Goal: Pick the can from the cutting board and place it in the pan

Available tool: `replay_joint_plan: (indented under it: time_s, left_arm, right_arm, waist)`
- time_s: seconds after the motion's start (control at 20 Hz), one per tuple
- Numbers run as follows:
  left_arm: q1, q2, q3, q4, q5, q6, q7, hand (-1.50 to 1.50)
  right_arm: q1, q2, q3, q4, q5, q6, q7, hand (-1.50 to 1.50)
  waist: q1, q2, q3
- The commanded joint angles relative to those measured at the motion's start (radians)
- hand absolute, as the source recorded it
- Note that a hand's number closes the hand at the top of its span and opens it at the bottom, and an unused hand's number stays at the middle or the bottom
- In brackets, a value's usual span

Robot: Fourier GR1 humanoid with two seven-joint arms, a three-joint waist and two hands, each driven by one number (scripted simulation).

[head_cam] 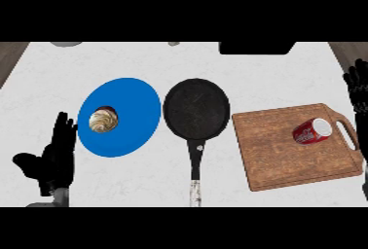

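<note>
While the can (313, 131) stands upright on the cutting board (287, 155), the pan (196, 108) holds nothing. Both robot hands, left (54, 158) and right (357, 92), are spread and hold nothing; the whole transfer remains.

Left of the matt black pan (196, 108), whose handle ends in worn, speckled metal, lies a smooth blue plate (137, 104). Right of the pan, the cutting board (287, 155) shows brown wood grain under a glossy red can (313, 131). The counter (144, 175) looks like pale stone.
</note>
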Motion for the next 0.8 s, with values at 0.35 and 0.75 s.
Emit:
replay_joint_plan:
  time_s: [0.35,0.75]
  left_arm:
    - [-0.118,0.108,-0.048,-0.120,0.033,-0.156,0.170,0.00]
    - [-0.153,0.094,-0.045,-0.154,0.013,-0.119,0.243,0.00]
  right_arm:
    - [-0.023,-0.199,-0.226,0.388,-0.186,0.348,-0.121,1.50]
    - [0.203,-0.320,-0.333,0.469,-0.009,0.394,-0.468,-1.50]
  waist:
    - [0.014,-0.015,0.016]
    - [-0.005,-0.025,0.012]
